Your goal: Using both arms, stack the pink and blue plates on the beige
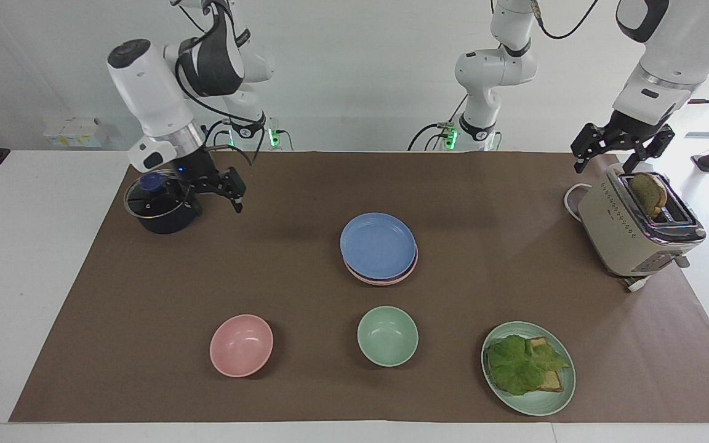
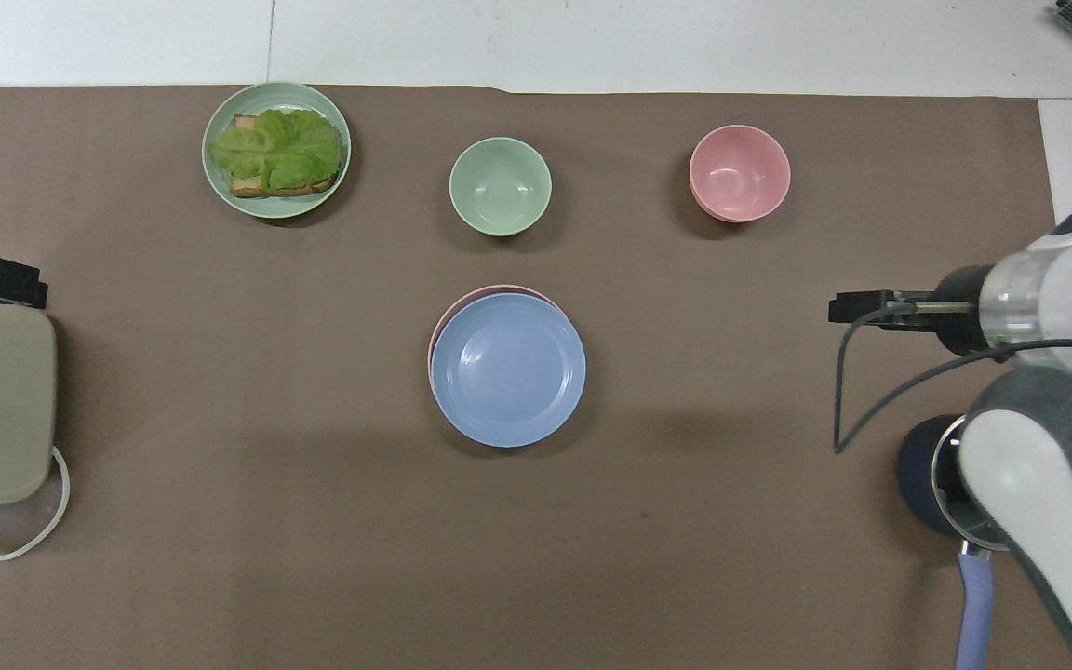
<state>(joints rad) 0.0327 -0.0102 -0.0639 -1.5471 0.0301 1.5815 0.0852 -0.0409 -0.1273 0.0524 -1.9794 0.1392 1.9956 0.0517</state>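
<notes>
Two tools: both seen w/ fingers spread, nothing held in either.
Right tool [image 1: 214, 195]: raised over the brown mat [image 1: 305, 369] just beside the dark saucepan w/ glass lid and blue knob [image 1: 159, 208], toward the right arm's end of the desk; fingers wide apart, empty; well apart from the plate stack. In overhead view [image 2: 857, 307] it is seen side-on, so the gap is not readable there.
Left tool [image 1: 622, 147]: hung over the beige toaster [image 1: 631, 231] at the left arm's end of the desk; fingers splayed, empty; arm is waiting.
Round shallow matte medium-blue plate [image 1: 378, 245]: top of the stack, mid-desk, upright; overhead view [image 2: 508, 369].
Round shallow matte pale-pink plate [image 1: 413, 266]: directly under the blue one, only a thin rim shown; shifted slightly, pink crescent seen in overhead view [image 2: 462, 300] on the edge farther from the robots.
Beige plate: not made out under the stack; cannot be told from either view.
Small deep pink bowl [image 1: 241, 344]: farther from robots than the stack, toward the right arm's end.
Small deep pale-green bowl [image 1: 388, 336]: farther from robots than the stack, close to it.
Pale-green plate w/ lettuce and toast [image 1: 528, 368]: beside the green bowl, toward the left arm's end.
Toaster contents: one bread slice stood in a slot.
</notes>
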